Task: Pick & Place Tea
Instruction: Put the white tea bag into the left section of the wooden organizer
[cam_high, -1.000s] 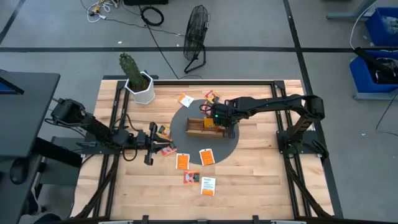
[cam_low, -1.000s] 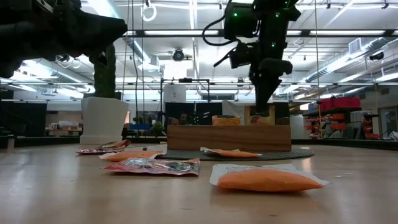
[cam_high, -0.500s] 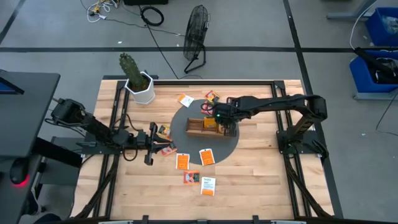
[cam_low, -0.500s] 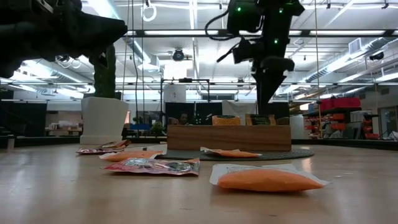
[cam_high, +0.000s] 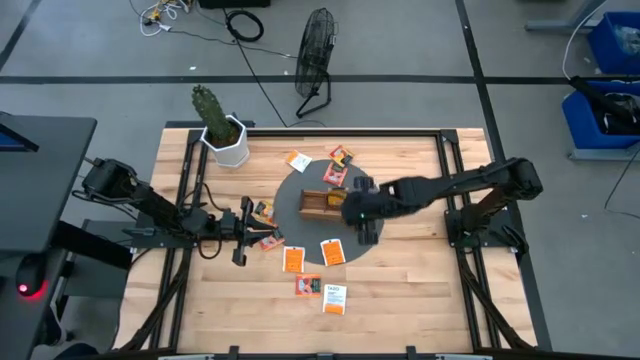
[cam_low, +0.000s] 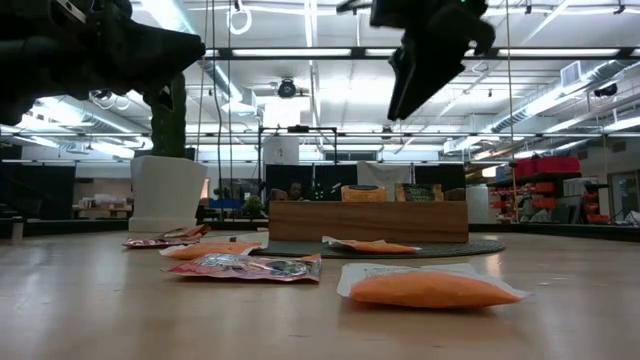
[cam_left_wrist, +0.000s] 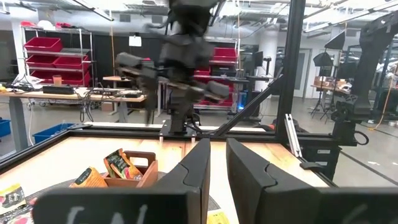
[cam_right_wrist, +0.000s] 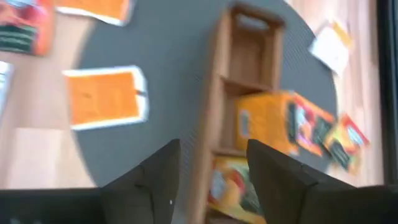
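Tea sachets, small flat orange-and-white rectangles (cam_high: 332, 252), lie scattered on the pale wooden desk (cam_high: 400, 280), and we see two more standing in the brown wooden compartment tray (cam_high: 322, 205) on the round dark grey mat (cam_high: 375, 240).

Our right end effector (cam_high: 365, 222) hangs above the mat, just beside the tray's end, its dark fingers (cam_right_wrist: 273, 177) spread apart with nothing between them. From its wrist view we look down on the tray (cam_right_wrist: 239, 93): one end compartment is bare, the middle one holds an orange sachet (cam_right_wrist: 264, 121), the next a yellow-orange one (cam_right_wrist: 230, 186).

Our left end effector (cam_high: 243, 232) hovers near the desk's left side, above loose sachets; its fingers (cam_left_wrist: 196, 168) stand nearly together, and we see nothing gripped.

Around them, a red-and-silver sachet (cam_low: 245, 266) and a plump orange one (cam_low: 430, 288) lie nearest the low camera. A green cactus in a white pot (cam_high: 226, 135) stands at the far left corner, a black floor fan (cam_high: 315, 60) beyond the desk. We can make out lettering on one white-and-orange sachet.
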